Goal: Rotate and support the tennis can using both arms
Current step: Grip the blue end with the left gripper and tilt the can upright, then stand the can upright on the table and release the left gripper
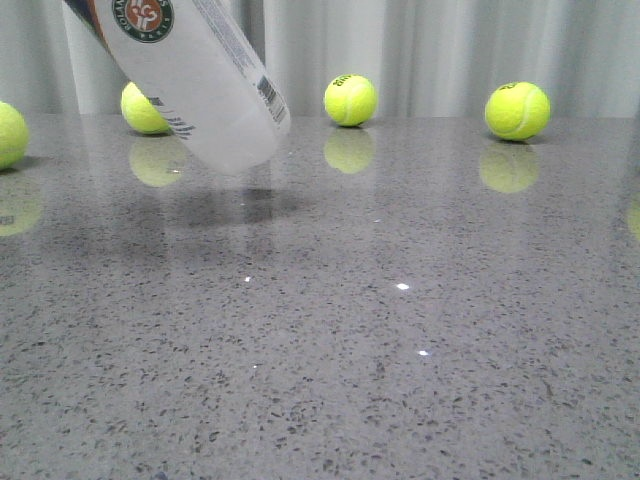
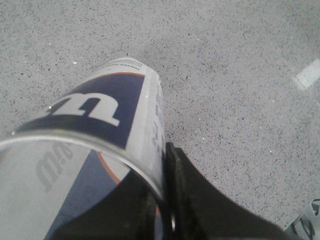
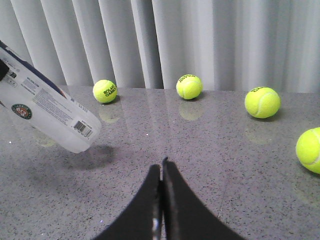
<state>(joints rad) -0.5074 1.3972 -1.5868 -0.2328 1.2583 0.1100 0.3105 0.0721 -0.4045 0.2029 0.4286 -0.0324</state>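
The tennis can (image 1: 195,75) hangs tilted above the grey table, its white closed end pointing down and to the right, clear of the surface. In the left wrist view the can (image 2: 100,130) fills the lower left of the frame, navy band with white W logo, silver rim nearest. My left gripper (image 2: 150,200) is shut on the can; one black finger (image 2: 185,200) presses its side, the other is hidden behind the can. My right gripper (image 3: 161,170) is shut and empty, well above the table to the right of the can (image 3: 50,112). No gripper shows in the front view.
Several yellow-green tennis balls lie along the back of the table by the grey curtain: one (image 1: 350,99) in the middle, one (image 1: 517,110) at the right, one (image 1: 143,108) behind the can, one (image 1: 10,133) at the left edge.
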